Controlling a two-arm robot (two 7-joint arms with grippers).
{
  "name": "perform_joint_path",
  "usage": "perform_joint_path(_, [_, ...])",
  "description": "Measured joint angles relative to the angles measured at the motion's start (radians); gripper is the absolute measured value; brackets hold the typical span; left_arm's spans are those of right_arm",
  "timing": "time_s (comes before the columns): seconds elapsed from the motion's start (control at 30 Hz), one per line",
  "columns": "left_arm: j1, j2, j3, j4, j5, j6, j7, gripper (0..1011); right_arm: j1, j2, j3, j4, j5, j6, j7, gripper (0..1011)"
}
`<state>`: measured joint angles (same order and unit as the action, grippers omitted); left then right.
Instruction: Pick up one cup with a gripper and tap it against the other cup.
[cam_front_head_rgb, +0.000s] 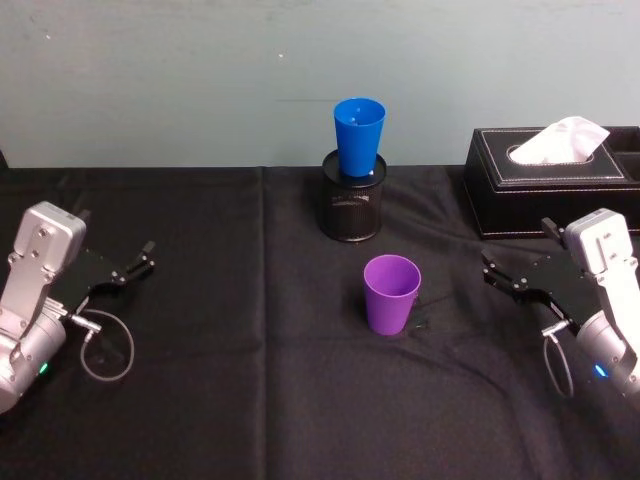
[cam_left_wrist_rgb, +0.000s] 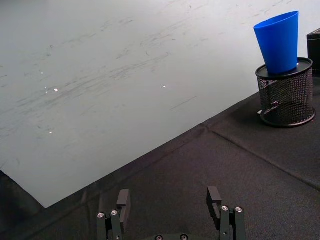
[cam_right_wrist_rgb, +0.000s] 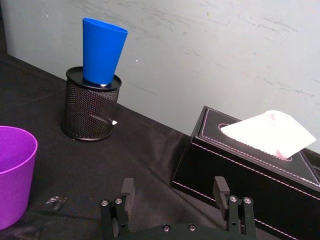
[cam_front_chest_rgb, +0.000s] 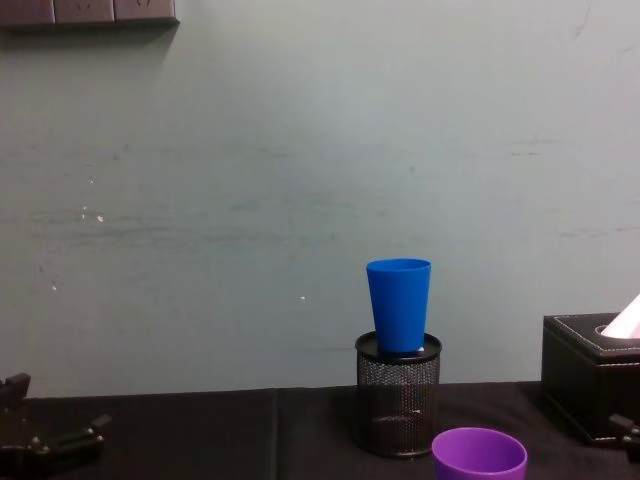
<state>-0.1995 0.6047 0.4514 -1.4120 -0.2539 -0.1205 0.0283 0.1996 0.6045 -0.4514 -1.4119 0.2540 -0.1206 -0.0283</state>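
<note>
Your right gripper (cam_front_head_rgb: 517, 248) hangs low over the black tablecloth (cam_front_head_rgb: 250, 400) at the table's right side. Its two flat black fingers (cam_right_wrist_rgb: 127, 187) are spread wide with nothing between them. The purple cup (cam_front_head_rgb: 391, 293) stands upright on the cloth to this gripper's left and roughly level with its fingertips. It is apart from the fingers, with bare cloth between. In the right wrist view the cup's rim and wall show at the edge, off to the side of the open jaws rather than between them.

The blue cup (cam_front_head_rgb: 359, 135) is farther out from the gripper, beyond the purple cup and a little more to the left. It stands upright, wide end up, on top of the black mesh pen holder (cam_front_head_rgb: 352, 205), so it sits higher than the purple cup. The two cups are not touching. A strip of cloth lies between the purple cup and the holder's base.

Just ahead of the right gripper's fingertips sits a black tissue box (cam_front_head_rgb: 550, 180) with a white tissue (cam_front_head_rgb: 560, 140) standing out of its slot.

Your left gripper (cam_front_head_rgb: 143, 258) rests low at the table's left side, well apart from both cups, jaws also spread wide and empty.
</note>
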Motion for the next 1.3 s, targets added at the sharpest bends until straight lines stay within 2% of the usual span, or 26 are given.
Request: perform_joint_path(1.3, [0.0,0.0,0.0,0.0,0.0,0.0,0.0,1000,0.0,0.0,0.0,0.0,0.0,0.0,0.0,1003])
